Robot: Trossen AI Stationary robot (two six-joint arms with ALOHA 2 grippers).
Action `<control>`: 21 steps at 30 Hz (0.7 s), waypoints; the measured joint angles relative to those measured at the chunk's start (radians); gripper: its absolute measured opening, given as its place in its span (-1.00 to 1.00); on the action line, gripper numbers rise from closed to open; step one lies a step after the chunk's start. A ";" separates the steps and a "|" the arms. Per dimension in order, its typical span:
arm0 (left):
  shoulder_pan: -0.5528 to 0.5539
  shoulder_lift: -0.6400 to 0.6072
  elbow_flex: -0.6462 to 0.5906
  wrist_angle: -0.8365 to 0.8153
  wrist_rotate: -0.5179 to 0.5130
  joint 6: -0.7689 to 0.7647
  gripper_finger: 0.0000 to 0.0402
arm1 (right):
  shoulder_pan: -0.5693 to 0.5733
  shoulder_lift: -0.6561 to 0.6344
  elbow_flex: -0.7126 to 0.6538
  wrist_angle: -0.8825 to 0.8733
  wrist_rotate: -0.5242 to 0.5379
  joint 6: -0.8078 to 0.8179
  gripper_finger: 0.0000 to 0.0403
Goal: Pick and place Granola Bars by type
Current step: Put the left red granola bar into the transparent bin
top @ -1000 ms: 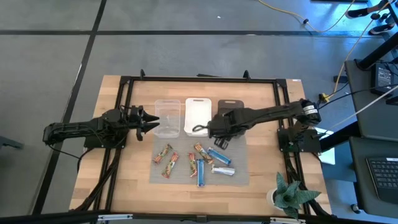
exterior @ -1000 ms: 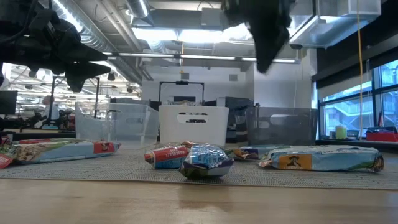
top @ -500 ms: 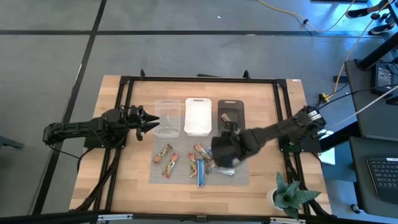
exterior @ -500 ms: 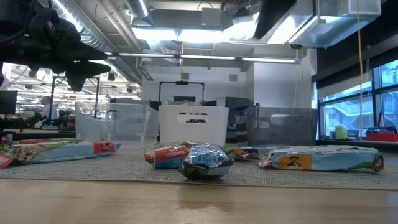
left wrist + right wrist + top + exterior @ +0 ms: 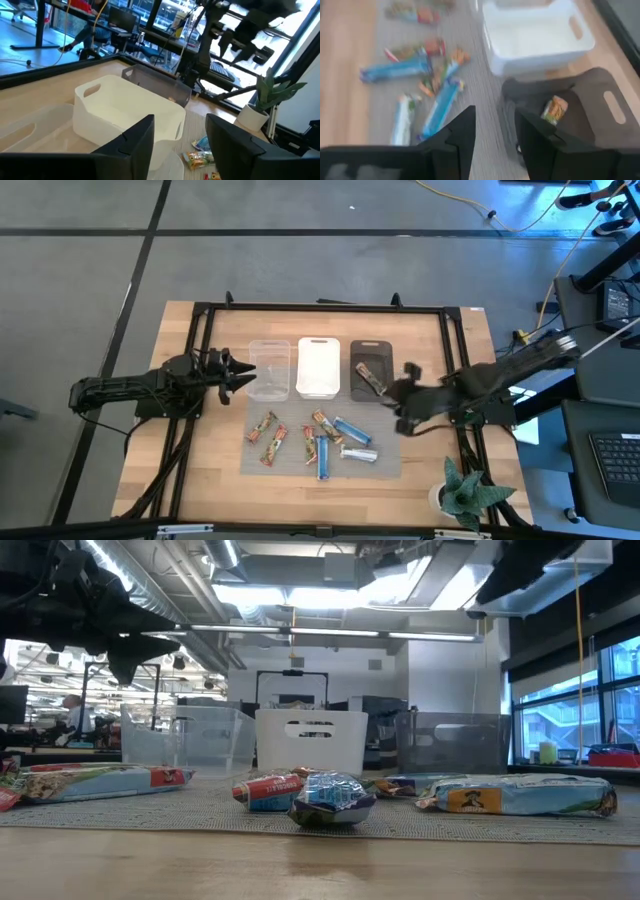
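Observation:
Several granola bars lie flat on a grey mat (image 5: 390, 465): three red-green bars (image 5: 262, 427), a brown-orange bar (image 5: 325, 424), blue bars (image 5: 352, 431) and a silver-blue bar (image 5: 359, 454). One brown-orange bar (image 5: 372, 379) lies in the dark bin (image 5: 371, 352); it also shows in the right wrist view (image 5: 554, 110). My right gripper (image 5: 405, 398) is open and empty, above the table to the right of the dark bin. My left gripper (image 5: 242, 375) is open and empty, at the left side of the clear bin (image 5: 268, 368).
Three bins stand in a row on the far part of the mat: clear, white (image 5: 319, 367) and dark. A potted plant (image 5: 462, 490) stands at the near right corner. A black frame (image 5: 320, 307) runs round the table's edges. Bare wood lies left and right of the mat.
My right gripper has swung from beside the dark bin out over the mat toward the near edge, then back toward the table's right edge, and has risen toward the top of the low view. The bars on the mat have stayed where they were.

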 joint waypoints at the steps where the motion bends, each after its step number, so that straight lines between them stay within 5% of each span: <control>1: -0.001 0.000 0.000 0.011 0.000 0.000 -0.10 | -0.003 -0.059 -0.040 0.034 0.000 0.003 -0.31; 11: -0.001 0.000 0.000 0.055 -0.021 0.098 0.48 | -0.031 -0.399 -0.288 0.176 0.002 0.021 -0.31; 21: -0.020 0.039 0.154 0.034 0.017 0.131 0.52 | -0.037 -0.427 -0.309 0.171 0.001 -0.092 -0.31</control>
